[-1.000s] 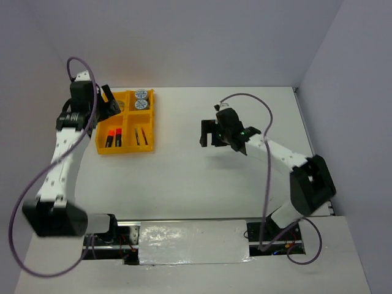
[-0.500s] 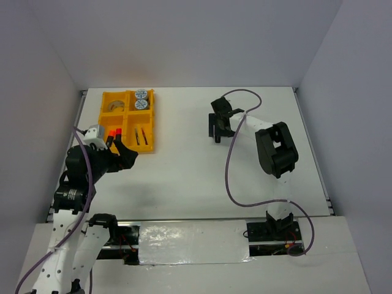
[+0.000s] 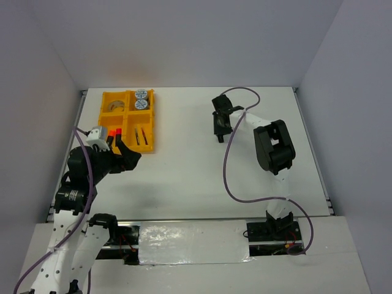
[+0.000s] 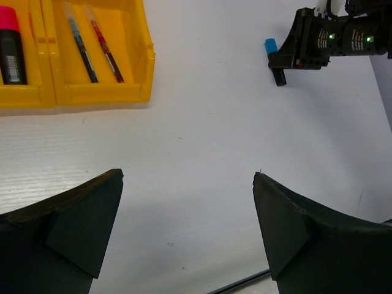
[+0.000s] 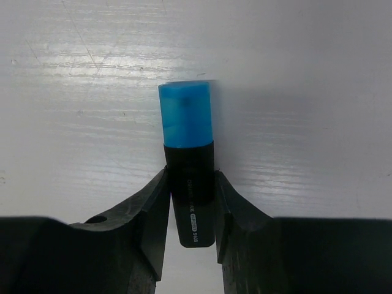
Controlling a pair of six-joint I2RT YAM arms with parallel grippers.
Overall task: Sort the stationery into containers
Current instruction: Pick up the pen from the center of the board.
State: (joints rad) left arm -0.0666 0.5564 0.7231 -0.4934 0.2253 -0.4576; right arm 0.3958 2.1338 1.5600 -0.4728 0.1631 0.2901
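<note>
The left tool (image 4: 187,180) hangs over the bare white worktop (image 3: 196,177), closest to the arm bases; its two black fingers stand wide apart and hold nothing.

A little farther away sits the yellow tray (image 3: 152,125), on the left side of the worktop; it has four boxes. In the near left box lie the pink highlighter (image 4: 11,55) and a highlighter with a red-orange cap (image 3: 109,137), side by side; in the near right box lie the teal pen (image 4: 81,46) and the red pen (image 4: 105,44), side by side and not touching.

Over on the right, well apart from the tray, the right tool (image 5: 191,180) reaches down to the worktop; its two fingers press on the black body of the blue highlighter (image 5: 187,138), one on each side; the blue cap sticks out past the fingertips; I cannot tell if the highlighter lies on the worktop or is lifted a bit.

At the far end of the tray, the left box holds the grey tape ring (image 3: 114,108), lying flat; the right box holds the two blue-and-white tape rolls (image 3: 141,95), close together, one behind the other.
</note>
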